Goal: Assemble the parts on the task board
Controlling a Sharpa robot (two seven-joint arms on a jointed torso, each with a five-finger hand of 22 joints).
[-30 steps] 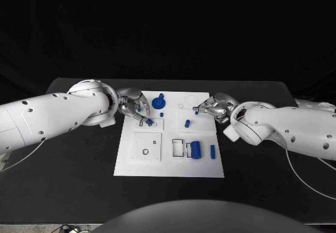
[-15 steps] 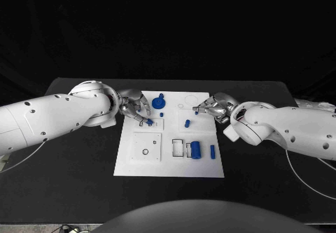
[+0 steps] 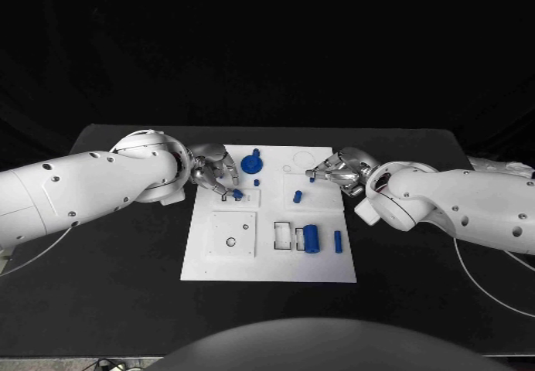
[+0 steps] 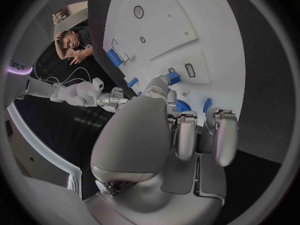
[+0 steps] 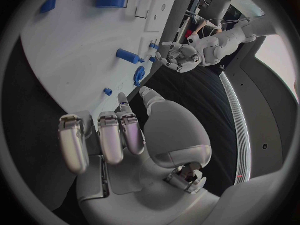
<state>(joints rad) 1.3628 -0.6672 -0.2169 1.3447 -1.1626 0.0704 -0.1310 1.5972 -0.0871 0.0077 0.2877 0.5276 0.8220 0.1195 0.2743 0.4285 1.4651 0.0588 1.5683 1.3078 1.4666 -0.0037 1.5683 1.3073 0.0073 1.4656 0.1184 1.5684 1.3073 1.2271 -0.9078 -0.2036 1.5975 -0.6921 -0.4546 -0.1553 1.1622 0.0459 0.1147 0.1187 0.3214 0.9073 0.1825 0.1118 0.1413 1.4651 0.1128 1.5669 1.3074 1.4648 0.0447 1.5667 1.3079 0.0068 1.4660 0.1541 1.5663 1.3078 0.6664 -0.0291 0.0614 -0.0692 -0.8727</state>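
Left robot hand (image 3: 214, 175) pinches a small blue block (image 3: 236, 193) at its fingertips, directly over the small plate's middle slot. Right robot hand (image 3: 340, 171) nearby, empty, fingers curled.

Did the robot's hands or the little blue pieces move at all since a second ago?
Hardly. The left hand holds a small blue part over the task board, as it did before; its arm has crept a touch toward the board. The right hand stays at the board's far right edge. The blue gear, the cylinder and the other pieces lie where they were.
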